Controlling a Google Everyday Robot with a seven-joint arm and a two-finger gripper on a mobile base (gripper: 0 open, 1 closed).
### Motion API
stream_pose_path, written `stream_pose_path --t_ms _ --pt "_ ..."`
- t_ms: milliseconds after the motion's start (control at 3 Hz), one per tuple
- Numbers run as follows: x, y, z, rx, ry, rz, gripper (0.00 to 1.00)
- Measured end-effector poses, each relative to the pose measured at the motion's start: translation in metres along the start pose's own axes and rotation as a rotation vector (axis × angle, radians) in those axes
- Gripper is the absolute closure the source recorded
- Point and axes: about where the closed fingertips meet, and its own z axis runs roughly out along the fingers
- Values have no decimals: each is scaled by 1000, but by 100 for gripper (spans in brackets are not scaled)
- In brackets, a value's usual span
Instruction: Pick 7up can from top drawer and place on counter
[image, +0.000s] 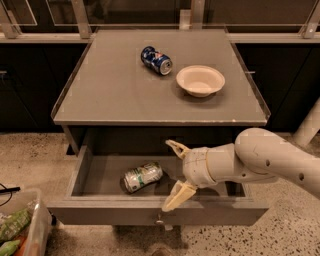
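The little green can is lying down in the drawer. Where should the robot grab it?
Probably around the middle of the 7up can, across its round sides. It lies on its side in the open top drawer, ends pointing roughly left and right, so coming from its right fits: the open pincer is there, one finger behind, one in front.
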Motion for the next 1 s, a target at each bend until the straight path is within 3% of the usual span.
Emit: stream_pose_path --t_ms 333,667,1000 --pt "31 -49 15 3 9 -5 0" --pt "31 -49 15 3 9 -5 0" --pt "36 -46 44 27 -14 19 0"
